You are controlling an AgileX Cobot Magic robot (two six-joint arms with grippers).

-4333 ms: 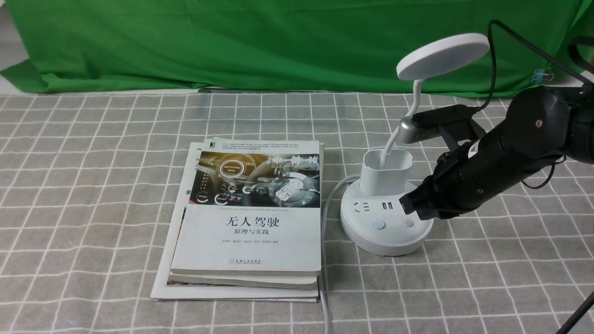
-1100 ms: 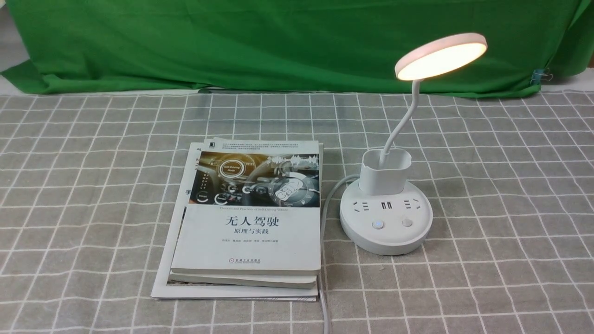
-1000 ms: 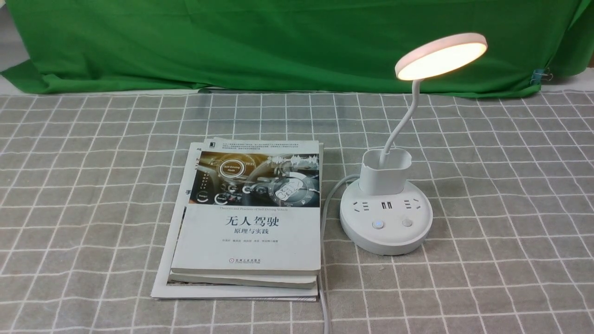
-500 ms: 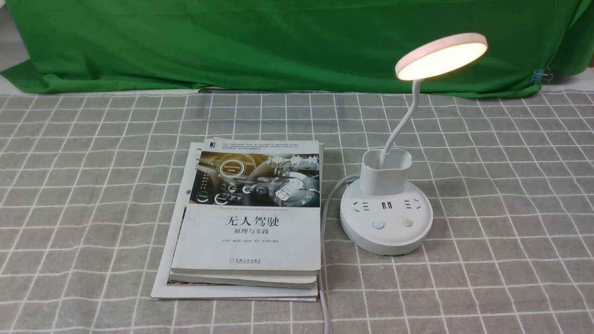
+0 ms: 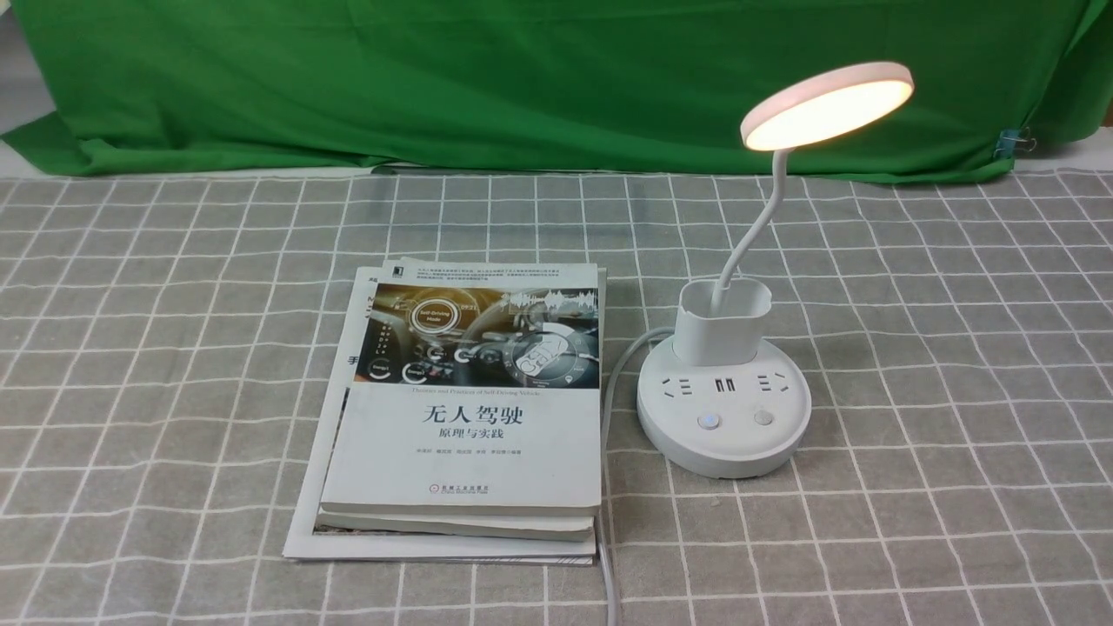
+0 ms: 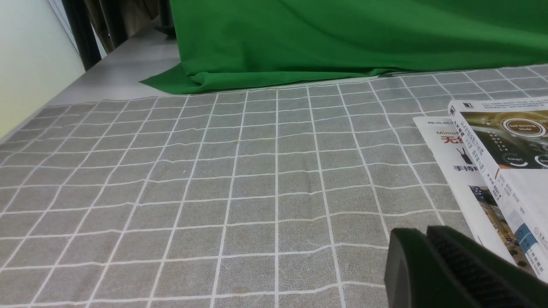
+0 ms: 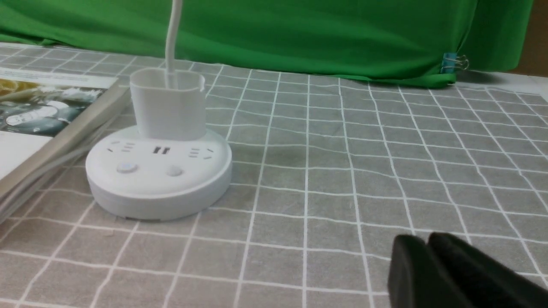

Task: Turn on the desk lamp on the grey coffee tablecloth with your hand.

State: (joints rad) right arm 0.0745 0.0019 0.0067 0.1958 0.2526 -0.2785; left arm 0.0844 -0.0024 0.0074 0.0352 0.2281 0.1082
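Observation:
The white desk lamp stands on the grey coffee tablecloth, right of centre. Its disc head glows warm white. Its round base with sockets and two buttons also shows in the right wrist view. Neither arm shows in the front view. My right gripper, the black hand, is shut and empty, low over the cloth and well away from the base. My left gripper is shut and empty above the cloth beside the books.
A stack of books lies left of the lamp, also in the left wrist view. The lamp's grey cable runs between books and base to the front edge. A green cloth hangs at the back.
Some four seconds ago my right arm was at the lamp's base and the head was dark. The arm has since left the front view and the head is lit. Nothing has moved over the last second.

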